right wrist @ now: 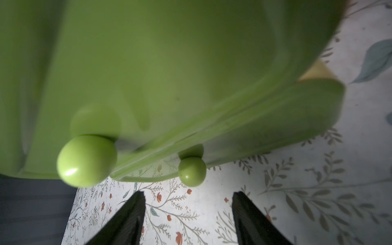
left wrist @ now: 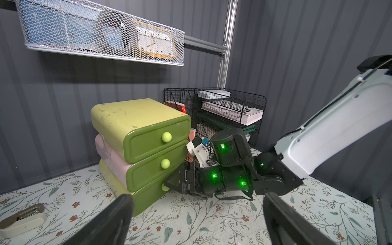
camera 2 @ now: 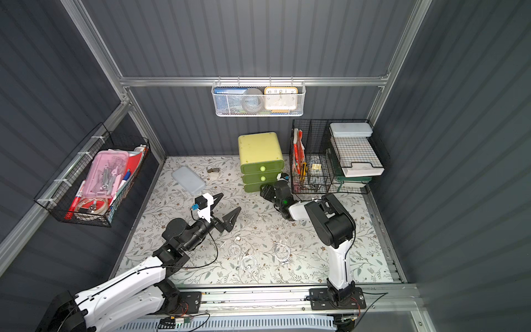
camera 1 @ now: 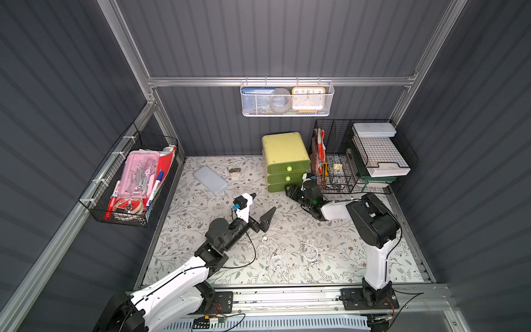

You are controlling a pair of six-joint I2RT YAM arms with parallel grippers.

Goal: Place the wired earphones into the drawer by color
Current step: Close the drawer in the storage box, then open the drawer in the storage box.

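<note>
Three loose coils of white wired earphones [camera 1: 263, 250] [camera 1: 277, 263] [camera 1: 310, 253] lie on the floral mat between the arms, seen in both top views [camera 2: 248, 263]. The green three-drawer unit [camera 1: 284, 161] stands at the back with all drawers shut. My right gripper [right wrist: 188, 203] is low at the bottom drawer [left wrist: 146, 199]. Its jaws are apart, and the bottom knob [right wrist: 192, 171] sits just beyond the fingertips, not between them. My left gripper [camera 1: 263, 205] hovers wide open and empty over the mat, left of the drawers, and shows in the left wrist view [left wrist: 197, 212] too.
A black wire rack [camera 1: 359, 155] with papers stands right of the drawers, close to the right arm. A grey-blue case [camera 1: 211, 180] and a small stapler [camera 1: 235, 171] lie at the back left. A black basket [camera 1: 135, 184] hangs on the left wall, a white one [camera 1: 287, 99] on the back wall.
</note>
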